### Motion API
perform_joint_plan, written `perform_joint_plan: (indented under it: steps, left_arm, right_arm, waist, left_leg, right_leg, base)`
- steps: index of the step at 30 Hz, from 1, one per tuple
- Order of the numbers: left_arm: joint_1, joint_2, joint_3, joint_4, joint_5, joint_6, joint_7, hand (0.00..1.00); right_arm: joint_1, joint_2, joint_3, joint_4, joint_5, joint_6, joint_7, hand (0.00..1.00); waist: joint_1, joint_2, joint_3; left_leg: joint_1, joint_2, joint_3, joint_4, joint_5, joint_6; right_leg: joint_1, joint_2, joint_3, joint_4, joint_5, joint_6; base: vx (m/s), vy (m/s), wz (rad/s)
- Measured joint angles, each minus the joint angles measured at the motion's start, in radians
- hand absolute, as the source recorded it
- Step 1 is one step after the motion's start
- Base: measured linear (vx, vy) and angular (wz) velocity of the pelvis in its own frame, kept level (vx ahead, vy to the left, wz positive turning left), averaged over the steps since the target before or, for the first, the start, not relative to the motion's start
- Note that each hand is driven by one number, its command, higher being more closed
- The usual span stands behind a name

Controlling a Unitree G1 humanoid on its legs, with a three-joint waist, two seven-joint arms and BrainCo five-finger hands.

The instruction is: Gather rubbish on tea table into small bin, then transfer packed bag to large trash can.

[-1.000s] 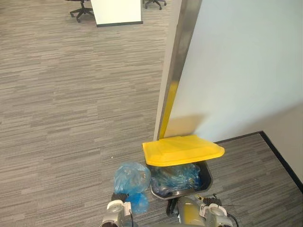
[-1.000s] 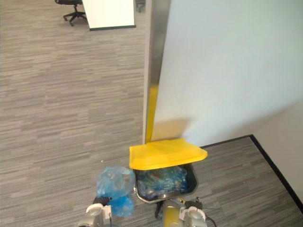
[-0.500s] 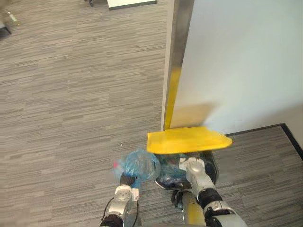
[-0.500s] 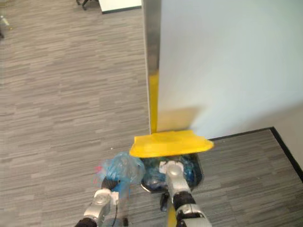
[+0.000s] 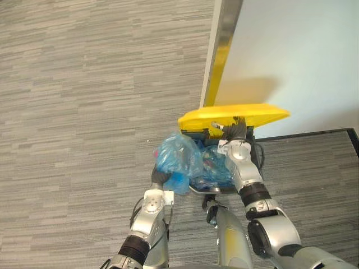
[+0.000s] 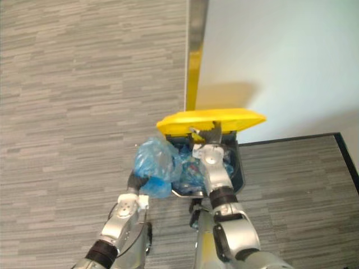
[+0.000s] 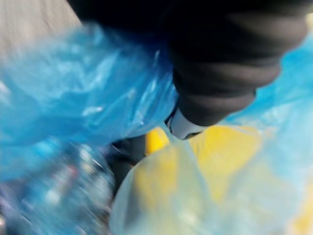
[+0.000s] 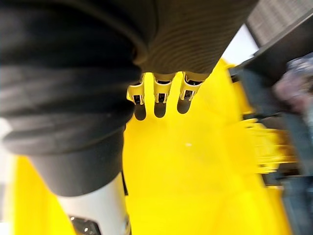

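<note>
I have the right hand (image 5: pixel 234 133) up at the centre of the frame, its straight fingers (image 8: pixel 161 93) spread flat against the underside of the yellow lid (image 5: pixel 252 114) and propping it up. The lid is smooth moulded plastic, ribbed near its hinge in the right wrist view.

Under it stands the large trash can (image 6: pixel 239 169), dark grey and boxy, lined with crinkled blue film (image 5: pixel 216 168) over what looks like clear bottles.

The packed bag (image 5: pixel 178 157) is thin, translucent blue plastic, puffed and wrinkled, with a spot of red showing through on its left side. It sits just left of centre, touching the can's left rim and partly over the opening. It is bunched against my left hand (image 5: pixel 159 178), which is just below it in the frame; the blue plastic hides that hand's grip, so I cannot tell how it holds.

Grey striped carpet (image 5: pixel 84 112) covers the left half. A white wall panel (image 5: pixel 297 50) with a shiny metal edge post (image 5: pixel 227 33) takes the upper right.
</note>
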Motion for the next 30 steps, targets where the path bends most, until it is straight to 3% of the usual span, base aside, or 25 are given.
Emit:
perform_joint_plan:
  steps: [7, 16, 19, 23, 24, 25, 26, 27, 30]
  left_arm:
    - [-0.085, 0.004, -0.129, -0.194, -0.032, -0.04, -0.006, 1.0]
    - [-0.153, -0.006, -0.228, -0.198, -0.014, -0.04, -0.026, 1.0]
    - [-0.183, -0.01, -0.238, -0.169, 0.014, -0.038, -0.023, 1.0]
    - [-0.279, -0.037, -0.215, -0.006, 0.04, -0.015, -0.003, 1.0]
    - [-0.305, -0.045, -0.201, 0.031, 0.043, -0.007, 0.002, 1.0]
    - [-0.355, -0.065, -0.169, 0.09, 0.043, 0.006, 0.007, 1.0]
    - [-0.377, -0.08, -0.157, 0.125, 0.043, 0.01, 0.012, 1.0]
    - [-0.42, -0.092, -0.123, 0.174, 0.043, 0.013, 0.033, 1.0]
    - [-0.484, -0.093, -0.106, 0.254, 0.043, 0.039, 0.043, 1.0]
  right_arm:
    - [-0.07, -0.009, -0.058, 0.007, 0.033, 0.031, 0.007, 0.0]
    - [-0.167, -0.007, -0.128, 0.083, 0.061, 0.039, 0.011, 0.0]
    - [-0.189, -0.007, -0.144, 0.088, 0.061, 0.039, 0.01, 0.0]
    - [-0.242, -0.008, -0.169, 0.087, 0.061, 0.039, 0.009, 0.0]
    - [-0.253, -0.008, -0.175, 0.086, 0.062, 0.039, 0.009, 0.0]
    - [-0.28, -0.021, -0.18, 0.079, 0.062, 0.037, 0.001, 0.0]
    - [-0.288, -0.036, -0.177, 0.074, 0.062, 0.032, 0.0, 0.0]
    - [-0.327, -0.045, -0.181, 0.067, 0.063, 0.028, 0.001, 0.0]
    - [-0.337, -0.047, -0.186, 0.05, 0.064, 0.028, -0.001, 0.0]
  waist:
    - [-0.002, -0.002, 0.027]
    - [-0.009, -0.018, 0.042]
    - [-0.01, -0.029, 0.049]
    - [-0.017, -0.046, 0.063]
    - [-0.014, -0.049, 0.068]
    - [-0.025, -0.05, 0.093]
    - [-0.056, -0.074, 0.108]
    - [-0.033, -0.067, 0.116]
    - [-0.048, -0.067, 0.135]
  left_leg:
    - [-0.007, 0.029, -0.011, 0.009, -0.002, -0.003]
    - [-0.018, 0.051, -0.018, 0.007, -0.001, -0.004]
    - [-0.026, 0.064, -0.019, -0.01, 0.0, -0.003]
    - [-0.068, 0.071, -0.038, 0.001, 0.002, -0.001]
    - [-0.081, 0.088, -0.04, -0.003, 0.004, 0.0]
    - [-0.103, 0.102, -0.03, 0.011, 0.008, -0.019]
    - [-0.124, 0.081, -0.038, 0.04, 0.024, -0.04]
    - [-0.179, 0.087, -0.041, 0.093, 0.025, -0.048]
    - [-0.227, 0.064, -0.015, 0.153, 0.005, -0.019]
  right_leg:
    - [0.0, 0.028, -0.011, -0.002, -0.005, -0.009]
    - [-0.011, 0.051, -0.023, -0.008, -0.007, -0.016]
    - [-0.012, 0.069, -0.029, -0.043, -0.008, -0.016]
    - [-0.033, 0.099, -0.041, -0.092, -0.009, -0.013]
    - [-0.044, 0.103, -0.05, -0.09, -0.032, 0.017]
    - [-0.146, 0.087, 0.063, 0.195, -0.007, -0.162]
    - [-0.126, 0.062, 0.117, 0.201, -0.018, -0.147]
    - [-0.159, 0.09, 0.104, 0.164, -0.001, -0.121]
    - [-0.169, 0.086, 0.072, 0.124, 0.042, -0.129]
  base:
    - [-0.04, -0.072, -0.02]
    - [-0.03, -0.076, -0.03]
    - [-0.05, -0.105, -0.06]
    - [-0.05, -0.084, -0.19]
    - [-0.04, -0.172, -0.01]
    - [0.0, -0.18, 0.61]
    - [0.0, -0.25, 0.25]
    - [-0.01, -0.171, 0.02]
    - [-0.07, -0.058, -0.12]
